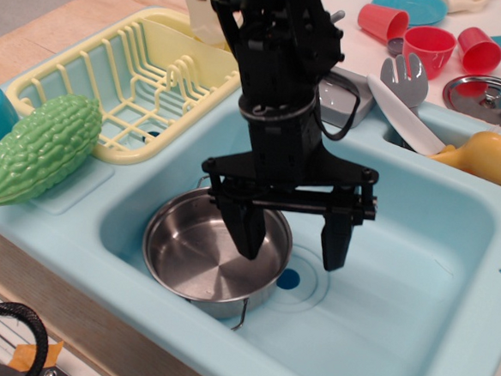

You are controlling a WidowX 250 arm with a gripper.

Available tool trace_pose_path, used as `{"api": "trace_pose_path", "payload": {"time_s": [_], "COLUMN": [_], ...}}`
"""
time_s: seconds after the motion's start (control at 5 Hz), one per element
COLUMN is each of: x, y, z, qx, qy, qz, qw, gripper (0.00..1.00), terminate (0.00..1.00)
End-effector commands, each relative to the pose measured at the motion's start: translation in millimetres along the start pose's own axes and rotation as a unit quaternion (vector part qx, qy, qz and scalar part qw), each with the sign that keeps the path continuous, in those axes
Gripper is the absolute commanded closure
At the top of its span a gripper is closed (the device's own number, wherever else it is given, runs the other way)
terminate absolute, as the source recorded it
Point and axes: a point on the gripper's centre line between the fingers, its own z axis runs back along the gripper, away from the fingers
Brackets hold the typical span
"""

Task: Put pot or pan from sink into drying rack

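A shiny stainless-steel pot (201, 258) with thin wire loop handles sits in the left part of the light-blue sink (399, 276), next to the dark blue drain hole (288, 280). My black gripper (291, 240) is open and hangs low over the pot's right rim. Its left finger is inside the pot and its right finger is outside, above the drain. The pale yellow drying rack (129, 80) stands at the back left of the sink and holds no dishes.
A green bumpy gourd toy (43, 148) lies left of the sink. A grey faucet (347, 91), white spatula (402, 117), yellow toy (485, 157), red cups (428, 47) and a flat steel lid (489, 97) stand behind the sink.
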Motion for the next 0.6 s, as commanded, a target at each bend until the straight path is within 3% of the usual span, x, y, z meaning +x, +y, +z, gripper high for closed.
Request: {"api": "trace_pose_path", "payload": {"time_s": [0.0,0.2,0.4], "x": [-0.5,-1.2,-3.4], "y": [7.1,11.8,12.6], "z": [-9.5,-16.9,-18.6], "qx": [-0.015,-0.023,-0.026], "qy": [-0.016,-0.012,-0.017], "qz": [0.014,0.017,0.016], "qw": [0.9997,0.9995,0.9994], "gripper": [0.0,1.0,1.0], "terminate": [0.0,0.0,0.0]}}
